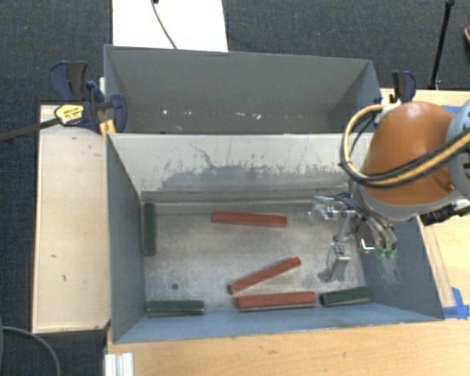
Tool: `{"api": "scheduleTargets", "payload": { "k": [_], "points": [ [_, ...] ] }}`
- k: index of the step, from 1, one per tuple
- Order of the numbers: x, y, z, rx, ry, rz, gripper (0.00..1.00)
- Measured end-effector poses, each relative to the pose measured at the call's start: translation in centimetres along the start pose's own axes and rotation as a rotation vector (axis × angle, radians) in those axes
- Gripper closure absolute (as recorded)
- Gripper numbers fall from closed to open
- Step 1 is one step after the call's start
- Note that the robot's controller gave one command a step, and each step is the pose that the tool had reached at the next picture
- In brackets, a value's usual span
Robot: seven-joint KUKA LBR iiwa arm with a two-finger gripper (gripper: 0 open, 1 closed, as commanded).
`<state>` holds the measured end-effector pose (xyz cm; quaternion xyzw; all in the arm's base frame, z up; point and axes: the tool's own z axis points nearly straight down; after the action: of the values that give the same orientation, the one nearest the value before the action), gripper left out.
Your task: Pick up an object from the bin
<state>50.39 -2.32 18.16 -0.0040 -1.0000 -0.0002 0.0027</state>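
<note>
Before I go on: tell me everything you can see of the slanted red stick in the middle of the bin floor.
The slanted red stick is a long, thin, straight bar, reddish brown, matte and seemingly whole. It lies flat on the grey bin floor, set at an angle, its left end toward the front wall. That end comes close to another red bar lying along the front; whether they touch cannot be told. The claw hangs beyond its right end, apart from it.
</note>
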Motion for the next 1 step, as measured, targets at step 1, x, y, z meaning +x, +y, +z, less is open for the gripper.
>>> {"api": "scheduleTargets", "payload": {
  "k": [1],
  "points": [
    [-0.81, 5.17, 11.44, -0.001, -0.003, -0.125, 0.0]
  ]
}}
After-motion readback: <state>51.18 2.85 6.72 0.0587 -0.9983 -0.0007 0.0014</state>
